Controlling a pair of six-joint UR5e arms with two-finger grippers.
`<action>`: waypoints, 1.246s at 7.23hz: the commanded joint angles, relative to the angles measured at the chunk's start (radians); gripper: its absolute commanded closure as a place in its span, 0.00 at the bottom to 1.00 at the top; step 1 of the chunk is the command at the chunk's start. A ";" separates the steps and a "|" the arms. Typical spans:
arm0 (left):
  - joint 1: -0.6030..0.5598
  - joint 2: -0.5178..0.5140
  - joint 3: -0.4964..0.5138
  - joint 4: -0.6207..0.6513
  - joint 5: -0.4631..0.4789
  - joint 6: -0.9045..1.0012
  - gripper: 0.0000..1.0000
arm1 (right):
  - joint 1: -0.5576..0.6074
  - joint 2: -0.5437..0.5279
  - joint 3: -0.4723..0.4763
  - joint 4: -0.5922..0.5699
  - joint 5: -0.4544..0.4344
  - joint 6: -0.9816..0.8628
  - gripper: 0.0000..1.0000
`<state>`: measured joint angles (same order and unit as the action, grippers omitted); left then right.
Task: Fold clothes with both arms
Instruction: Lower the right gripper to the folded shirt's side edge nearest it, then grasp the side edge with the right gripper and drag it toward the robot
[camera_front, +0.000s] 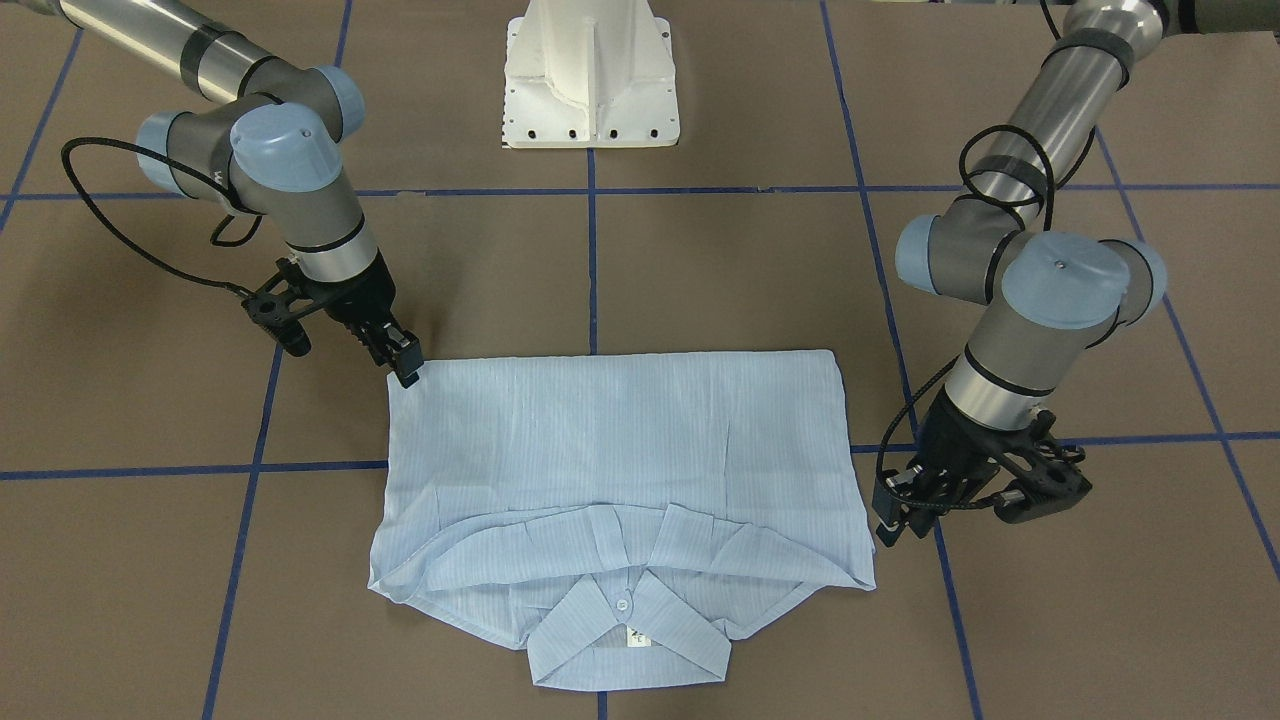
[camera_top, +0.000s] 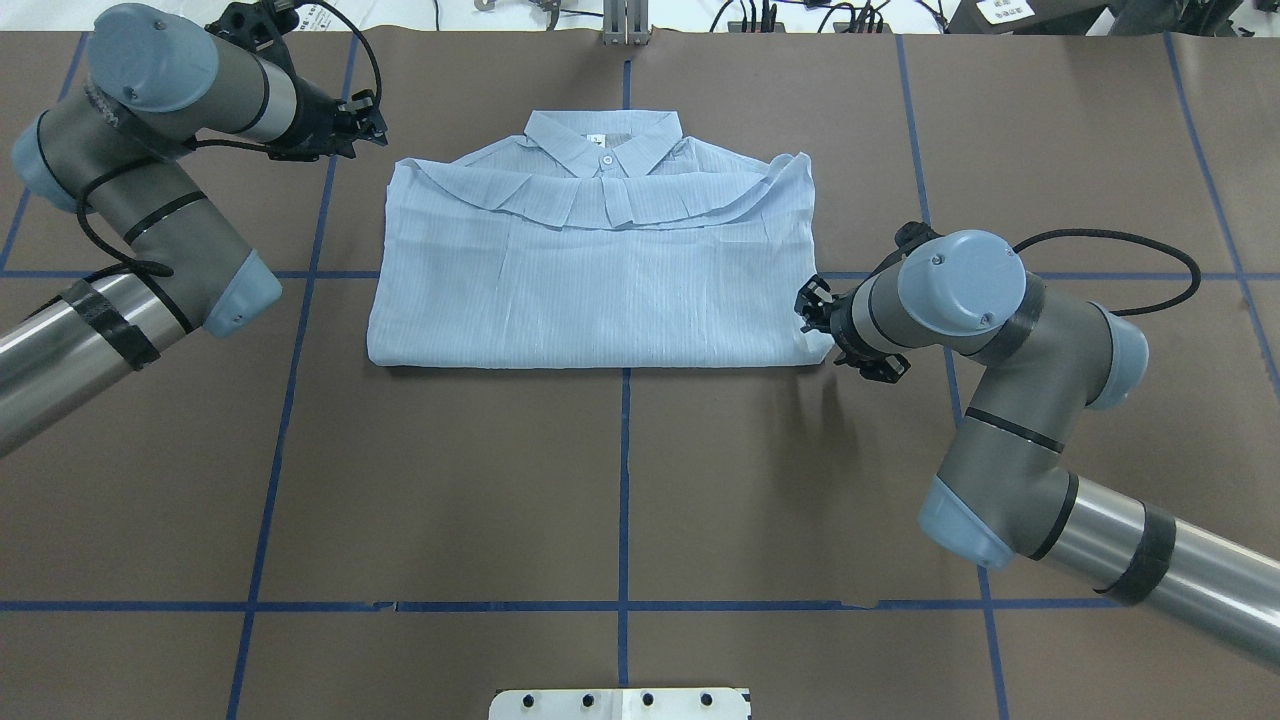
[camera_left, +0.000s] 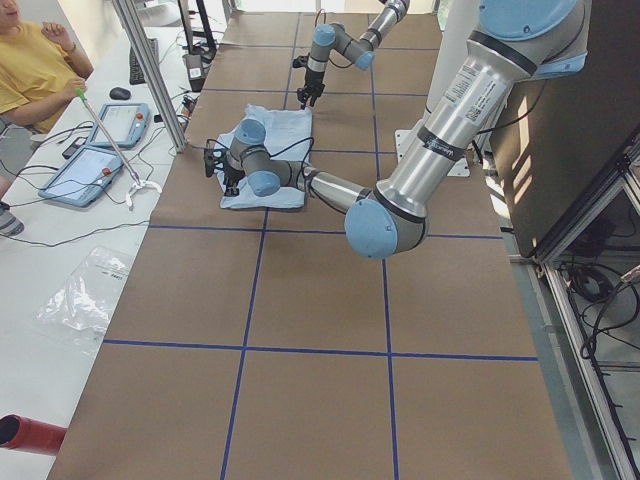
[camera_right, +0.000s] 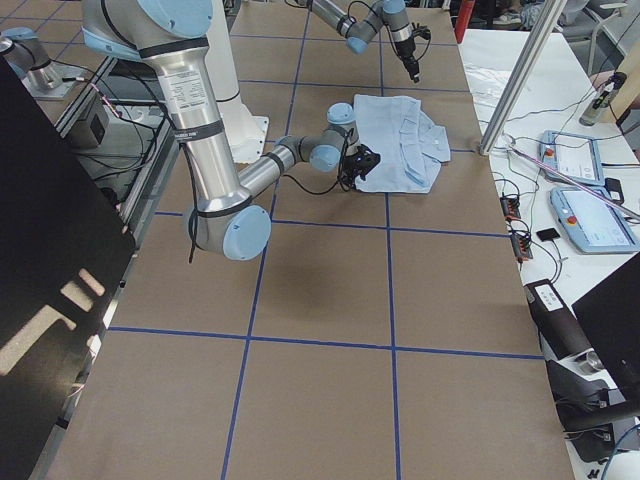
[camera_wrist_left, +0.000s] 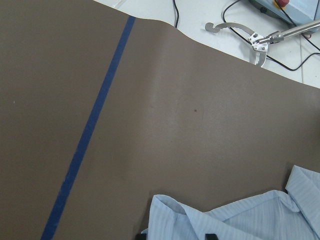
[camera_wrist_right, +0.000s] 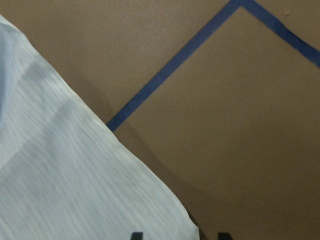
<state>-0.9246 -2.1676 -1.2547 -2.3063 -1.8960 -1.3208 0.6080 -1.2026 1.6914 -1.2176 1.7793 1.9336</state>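
Blue shirt (camera_front: 620, 450): right end effector (camera_front: 403, 365) at hem corner, left end effector (camera_front: 895, 525) beside shoulder, both parted.

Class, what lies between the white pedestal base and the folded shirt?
Only brown table cover with blue tape lines lies between pedestal base and shirt, seen in the front-facing view.

A light-blue striped shirt (camera_front: 620, 440) lies folded into a rough rectangle on the brown counter (camera_front: 720, 270), its collar (camera_front: 625, 645) at the edge farthest from the white pedestal (camera_front: 590, 80). The right gripper (camera_front: 402, 362) is at the shirt's corner nearest the robot, at or just above the cloth. The left gripper (camera_front: 897, 515) hangs just beside the opposite corner by the collar fold. Blue tape lines (camera_front: 592, 260) cross the counter.
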 joint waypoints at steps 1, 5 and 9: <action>0.001 0.000 0.003 -0.002 0.000 0.000 0.50 | -0.004 0.001 -0.016 0.004 0.000 -0.002 0.41; 0.001 0.000 0.003 -0.002 0.000 0.000 0.50 | -0.004 0.006 -0.015 0.003 -0.001 0.001 1.00; 0.003 -0.001 0.001 -0.002 0.000 -0.002 0.50 | 0.001 -0.015 0.061 -0.009 0.005 0.001 1.00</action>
<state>-0.9220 -2.1678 -1.2520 -2.3094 -1.8960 -1.3211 0.6064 -1.2016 1.7056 -1.2173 1.7812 1.9342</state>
